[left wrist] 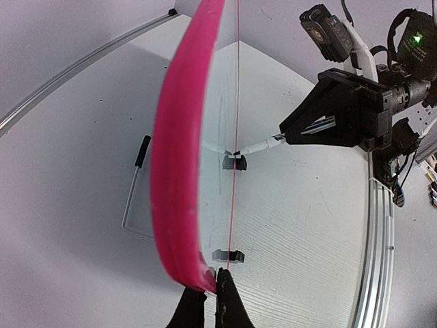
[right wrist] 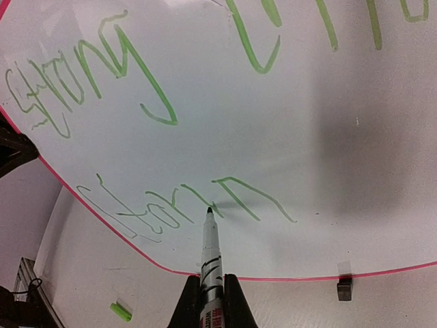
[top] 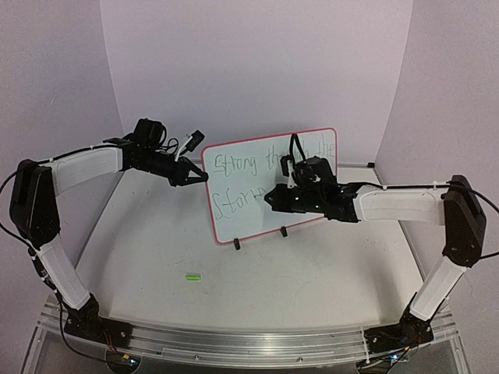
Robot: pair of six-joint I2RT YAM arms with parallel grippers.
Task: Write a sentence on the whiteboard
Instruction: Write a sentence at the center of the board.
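- Right claw: clenched on a marker, one finger on each side of its barrel; the marker juts straight ahead of the fingers, its dark tip against the whiteboard
- Just at that tip: the lower line of green writing, thin strokes running off to the left of the claw and a short way to its right; a second, bolder green line sits farther up the board, beyond the tip
- Below the tip, between it and the fingers: the board's pink bottom frame; a small black clip foot sits under the frame, off to the claw's right
- Down at the claw's left, apart from the board: a small green cap lying on the white table
- Left claw: clamped on the pink frame at the board's side edge, one finger on each face; the frame rises directly in front of it, seen edge-on
- Ahead of the left claw, along the board's foot: the two clip feet, one close, one farther on; the marker tip meets the white face to the claw's right
- The whiteboard stands tilted back on the table between the two claws, its written face toward the arms
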